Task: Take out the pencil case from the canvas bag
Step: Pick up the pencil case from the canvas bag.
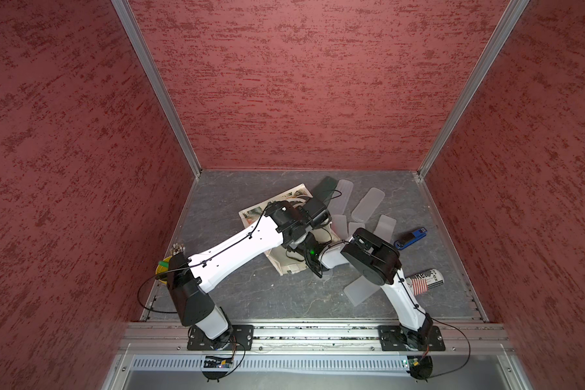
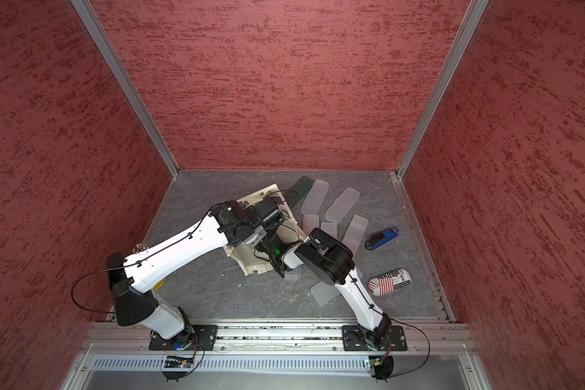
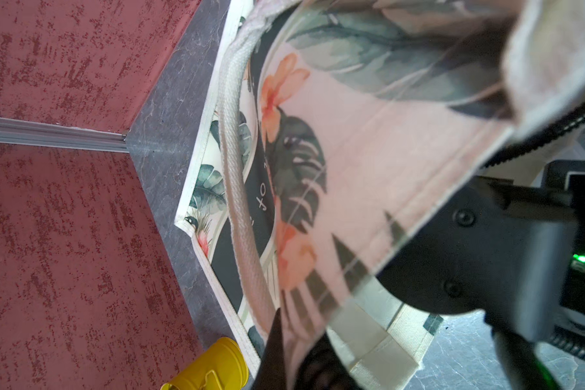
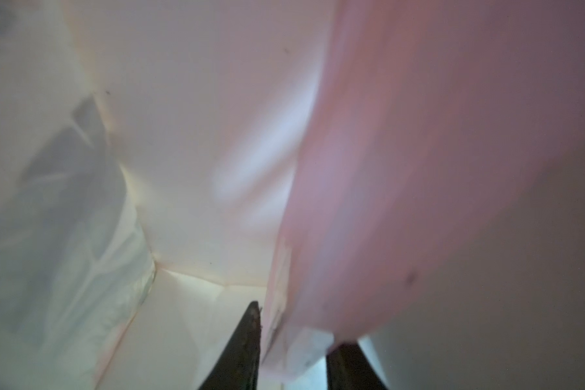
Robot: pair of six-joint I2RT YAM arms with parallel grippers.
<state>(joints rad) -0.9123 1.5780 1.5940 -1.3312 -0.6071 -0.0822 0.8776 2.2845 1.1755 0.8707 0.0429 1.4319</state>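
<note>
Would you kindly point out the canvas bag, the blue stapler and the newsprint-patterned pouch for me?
canvas bag (image 1: 254, 212): in a top view, printed side.
blue stapler (image 1: 411, 237): in a top view, middle of body.
newsprint-patterned pouch (image 1: 427, 279): in a top view, lettered face.

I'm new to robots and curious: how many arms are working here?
2: the left arm stretches over the canvas bag; the right arm bends in toward the bag's opening. No others are visible.

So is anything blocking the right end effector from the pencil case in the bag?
Nothing visible. Inside the canvas bag, the right end effector has the pinkish pencil case between its fingers.
</note>
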